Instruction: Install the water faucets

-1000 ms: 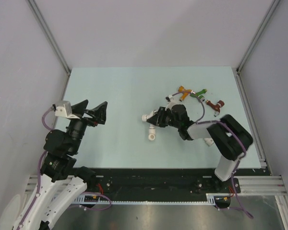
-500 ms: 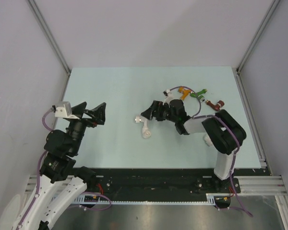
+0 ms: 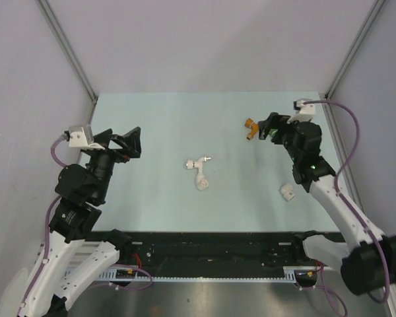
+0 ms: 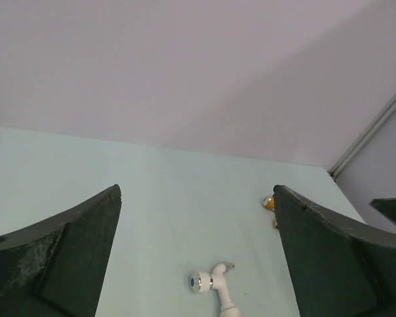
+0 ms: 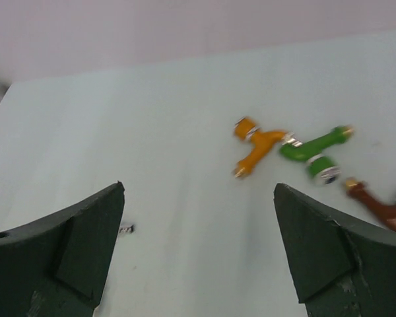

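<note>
While both arms hover, table [image 3: 158,125]: open mat across the left and far side.
Left gripper [image 4: 197,190]: jaws spread wide, near the left edge.
Right gripper [image 5: 199,187]: jaws spread wide, over the far-right taps.
White faucet [image 3: 198,170]: lying mid-table, well apart from the rest.
Orange faucet [image 5: 257,144], green faucet [image 5: 315,146], dark red faucet [image 5: 383,208]: in a row toward the right edge.
Connector [image 3: 288,191]: near the right edge.

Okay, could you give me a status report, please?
Left gripper, right gripper open, empty. White faucet mid-table. Orange faucet, green faucet, dark red faucet by right gripper. Nothing blocking.
</note>
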